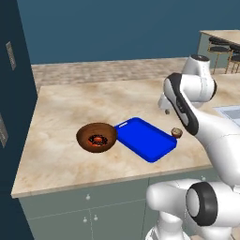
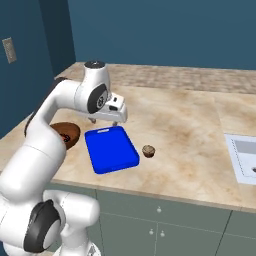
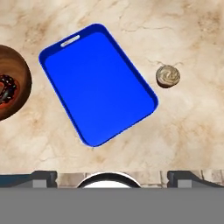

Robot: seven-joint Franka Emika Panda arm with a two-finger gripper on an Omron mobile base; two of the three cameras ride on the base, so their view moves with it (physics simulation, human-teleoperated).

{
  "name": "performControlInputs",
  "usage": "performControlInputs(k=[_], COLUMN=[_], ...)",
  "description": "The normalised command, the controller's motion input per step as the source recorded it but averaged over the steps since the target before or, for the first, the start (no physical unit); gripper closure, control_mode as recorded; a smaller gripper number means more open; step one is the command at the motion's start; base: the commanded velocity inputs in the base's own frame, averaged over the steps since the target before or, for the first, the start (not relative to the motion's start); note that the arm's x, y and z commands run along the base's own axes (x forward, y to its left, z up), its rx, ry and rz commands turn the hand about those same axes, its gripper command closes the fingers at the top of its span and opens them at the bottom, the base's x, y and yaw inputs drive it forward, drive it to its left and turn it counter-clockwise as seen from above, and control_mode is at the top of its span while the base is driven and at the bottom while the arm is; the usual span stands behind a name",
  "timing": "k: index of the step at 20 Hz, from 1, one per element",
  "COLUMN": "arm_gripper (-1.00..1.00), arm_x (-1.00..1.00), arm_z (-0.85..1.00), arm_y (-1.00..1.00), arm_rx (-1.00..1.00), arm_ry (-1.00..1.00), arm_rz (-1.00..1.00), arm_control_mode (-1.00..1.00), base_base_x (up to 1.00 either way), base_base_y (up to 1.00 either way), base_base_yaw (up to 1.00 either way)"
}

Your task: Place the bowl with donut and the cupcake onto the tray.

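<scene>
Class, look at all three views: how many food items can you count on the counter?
2. The donut lies inside the bowl, left of the tray. The cupcake stands on the counter, right of the tray. None appears hidden.

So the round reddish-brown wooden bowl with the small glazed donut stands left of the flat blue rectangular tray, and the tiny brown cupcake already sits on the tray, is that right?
Not quite. The tiny brown cupcake sits on the marble counter beside the flat blue rectangular tray, apart from its rim, as the hand view shows. The round reddish-brown wooden bowl with the small glazed donut does stand left of the tray.
</scene>
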Motion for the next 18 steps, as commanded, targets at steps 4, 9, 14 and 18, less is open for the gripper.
performControlInputs(k=[4,9,14,18], arm_gripper=[-1.00,-1.00,-1.00,-1.00], arm_x=[0.26,0.33,0.22,0.05], arm_z=[-0.16,-0.21,-0.28,-0.33], arm_y=[-0.36,-0.37,-0.21,-0.12], arm_rx=[-0.02,0.00,0.00,0.00], arm_ry=[0.00,0.00,0.01,0.02], arm_rz=[-0.07,-0.05,-0.03,0.00], arm_control_mode=[-1.00,-1.00,-1.00,-1.00], base_base_x=[0.00,0.00,0.00,0.00], base_base_y=[0.00,0.00,0.00,0.00], base_base_yaw=[0.00,0.00,0.00,0.00])
